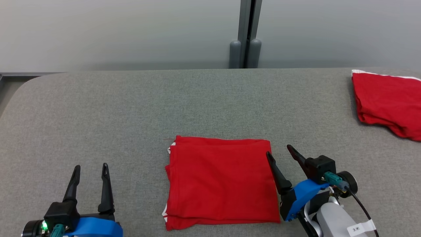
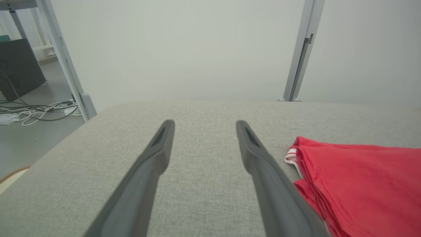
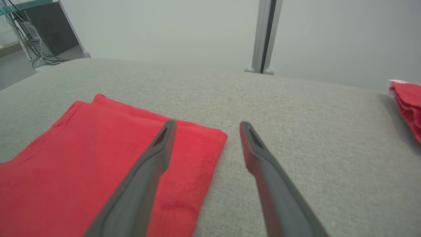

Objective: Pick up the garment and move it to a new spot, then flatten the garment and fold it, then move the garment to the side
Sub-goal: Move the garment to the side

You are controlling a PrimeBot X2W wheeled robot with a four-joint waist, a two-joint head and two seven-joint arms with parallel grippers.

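Note:
The garment (image 1: pixel 222 182) is red with white trim, folded into a neat rectangle near the front middle of the grey table (image 1: pixel 131 112). My right gripper (image 1: pixel 279 150) stands open at its right edge, one finger over the cloth's border, the other over bare table. In the right wrist view that gripper (image 3: pixel 207 126) straddles the garment (image 3: pixel 82 164) at its far right corner, nothing between the fingers. My left gripper (image 1: pixel 91 167) is open at the front left, well clear of the cloth. The left wrist view has that gripper (image 2: pixel 204 124) over bare table, the garment (image 2: pixel 358 184) to its right.
A second red garment (image 1: pixel 388 102), loosely folded, lies at the table's far right edge, also seen as a red pile (image 3: pixel 408 105) in the right wrist view. A grey post (image 1: pixel 246 36) stands behind the table. Cables (image 2: pixel 36 112) lie on the floor beyond the left edge.

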